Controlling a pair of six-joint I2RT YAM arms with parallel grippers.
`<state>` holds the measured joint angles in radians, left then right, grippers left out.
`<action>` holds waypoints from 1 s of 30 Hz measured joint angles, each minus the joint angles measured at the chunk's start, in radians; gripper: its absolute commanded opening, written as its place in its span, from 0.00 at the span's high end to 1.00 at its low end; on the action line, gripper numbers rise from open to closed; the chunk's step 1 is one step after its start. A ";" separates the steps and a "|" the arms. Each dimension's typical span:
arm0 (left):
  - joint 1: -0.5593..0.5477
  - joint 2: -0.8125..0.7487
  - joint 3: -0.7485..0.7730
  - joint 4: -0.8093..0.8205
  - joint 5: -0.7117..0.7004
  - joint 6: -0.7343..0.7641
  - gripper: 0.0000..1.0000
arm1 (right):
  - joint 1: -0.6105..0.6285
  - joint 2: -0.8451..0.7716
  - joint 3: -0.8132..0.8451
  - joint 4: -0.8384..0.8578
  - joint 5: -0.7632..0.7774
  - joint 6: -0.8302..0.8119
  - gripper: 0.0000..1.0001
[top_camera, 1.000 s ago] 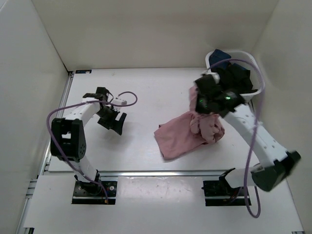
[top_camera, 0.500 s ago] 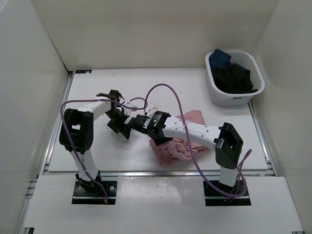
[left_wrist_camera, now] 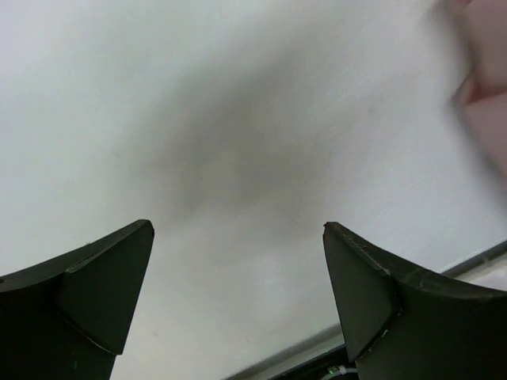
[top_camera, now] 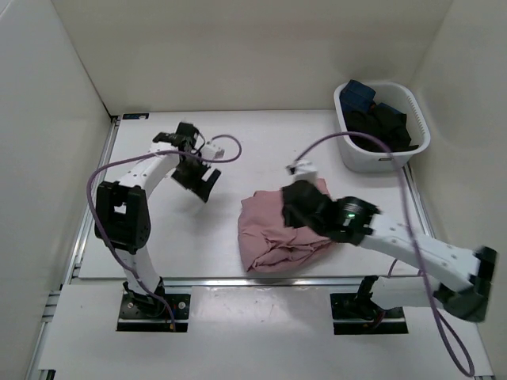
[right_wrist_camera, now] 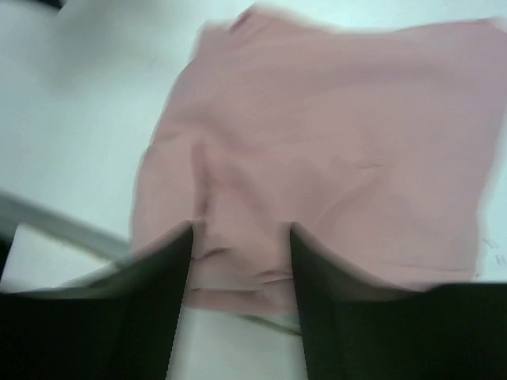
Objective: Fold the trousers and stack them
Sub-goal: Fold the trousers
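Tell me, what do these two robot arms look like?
The left arm and right arm are white tubes with black joints. The left gripper and right gripper are black, two-fingered. A purple cable trails along each; a small green light glows on the right arm.

- Overhead view: bright, even, sharp.
- My right wrist view smears the dusty-pink cloth trousers (right_wrist_camera: 333, 142) throughout.
- My left wrist view: soft grey shadow mid-frame on the white tabletop (left_wrist_camera: 103, 87).

White basket (top_camera: 371, 164) w/ dark clothes (top_camera: 384, 123)
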<state>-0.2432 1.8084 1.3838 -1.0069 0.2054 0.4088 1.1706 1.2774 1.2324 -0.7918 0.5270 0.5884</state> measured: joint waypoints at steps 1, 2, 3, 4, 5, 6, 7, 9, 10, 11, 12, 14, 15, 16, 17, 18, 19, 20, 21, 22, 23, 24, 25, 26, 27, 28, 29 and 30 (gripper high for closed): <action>-0.013 -0.005 0.051 -0.018 -0.011 0.002 0.00 | -0.046 -0.088 -0.056 0.029 0.007 0.023 0.76; -0.032 -0.006 0.107 -0.034 -0.018 0.003 0.00 | -0.097 -0.152 -0.105 0.053 0.015 0.044 0.83; -0.059 -0.006 0.169 -0.040 -0.021 0.006 0.00 | -0.154 -0.209 -0.157 0.074 0.023 0.071 0.87; -0.098 -0.006 0.232 -0.048 -0.023 0.009 0.00 | -0.216 -0.247 -0.206 0.085 0.027 0.096 0.88; -0.145 -0.006 0.288 -0.051 -0.022 0.011 0.00 | -0.278 -0.267 -0.259 0.106 0.020 0.114 0.88; -0.202 -0.007 0.334 -0.052 -0.018 0.013 0.00 | -0.336 -0.275 -0.319 0.133 0.008 0.126 0.88; -0.268 -0.009 0.364 -0.047 -0.006 0.014 0.00 | -0.400 -0.277 -0.375 0.153 -0.010 0.133 0.93; -0.396 -0.011 0.381 -0.042 0.034 0.018 0.00 | -0.512 -0.251 -0.477 0.208 -0.080 0.140 0.96; -0.467 -0.011 0.375 -0.044 0.059 0.020 0.00 | -0.571 -0.242 -0.523 0.234 -0.119 0.142 0.99; -0.533 -0.010 0.355 -0.043 0.080 0.022 0.00 | -0.619 -0.236 -0.560 0.254 -0.156 0.143 1.00; -0.591 -0.010 0.327 -0.046 0.100 0.025 0.00 | -0.664 -0.234 -0.590 0.273 -0.188 0.147 1.00; -0.688 -0.008 0.244 -0.042 0.115 0.029 0.00 | -0.735 -0.229 -0.636 0.309 -0.245 0.163 1.00; -0.725 -0.008 0.192 -0.039 0.119 0.030 0.00 | -0.760 -0.226 -0.658 0.326 -0.267 0.171 1.00; -0.753 -0.006 0.145 -0.038 0.118 0.031 0.00 | -0.777 -0.224 -0.678 0.338 -0.286 0.181 1.00; -0.781 -0.005 0.086 -0.027 0.113 0.031 0.00 | -0.786 -0.224 -0.701 0.358 -0.307 0.193 1.00; -0.803 -0.005 0.025 -0.014 0.100 0.030 0.00 | -0.790 -0.224 -0.725 0.385 -0.329 0.205 1.00; -0.821 -0.005 -0.025 -0.004 0.088 0.028 0.00 | -0.792 -0.224 -0.747 0.404 -0.351 0.219 1.00; -0.837 -0.003 -0.078 0.010 0.069 0.027 0.00 | -0.792 -0.224 -0.763 0.420 -0.367 0.231 1.00; -0.851 -0.004 -0.130 0.034 0.043 0.025 0.00 | -0.792 -0.224 -0.775 0.436 -0.381 0.247 1.00; -0.861 -0.004 -0.174 0.055 0.016 0.021 0.00 | -0.794 -0.225 -0.782 0.452 -0.394 0.261 1.00; -0.865 -0.004 -0.210 0.076 -0.017 0.019 0.00 | -0.795 -0.228 -0.789 0.465 -0.407 0.275 1.00; -0.868 -0.008 -0.236 0.097 -0.055 0.015 0.00 | -0.795 -0.230 -0.795 0.475 -0.422 0.290 1.00; -0.869 -0.027 -0.259 0.120 -0.090 0.012 0.00 | -0.795 -0.233 -0.804 0.488 -0.434 0.301 1.00; -0.870 -0.045 -0.285 0.147 -0.125 0.011 0.00 | -0.795 -0.236 -0.811 0.497 -0.444 0.314 1.00; -0.868 -0.060 -0.313 0.177 -0.173 0.012 0.00 | -0.797 -0.241 -0.819 0.508 -0.457 0.328 1.00; -0.865 -0.073 -0.340 0.207 -0.217 0.014 0.00 | -0.797 -0.243 -0.826 0.517 -0.474 0.344 1.00; -0.858 -0.087 -0.353 0.214 -0.243 0.017 0.00 | -0.795 -0.244 -0.834 0.529 -0.491 0.357 1.00; -0.844 -0.103 -0.368 0.227 -0.272 0.021 0.00 | -0.791 -0.244 -0.839 0.539 -0.504 0.374 1.00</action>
<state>-1.0874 1.7054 1.0161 -0.7795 -0.0669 0.4297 0.3798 1.0332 0.3931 -0.2527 0.0235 0.9627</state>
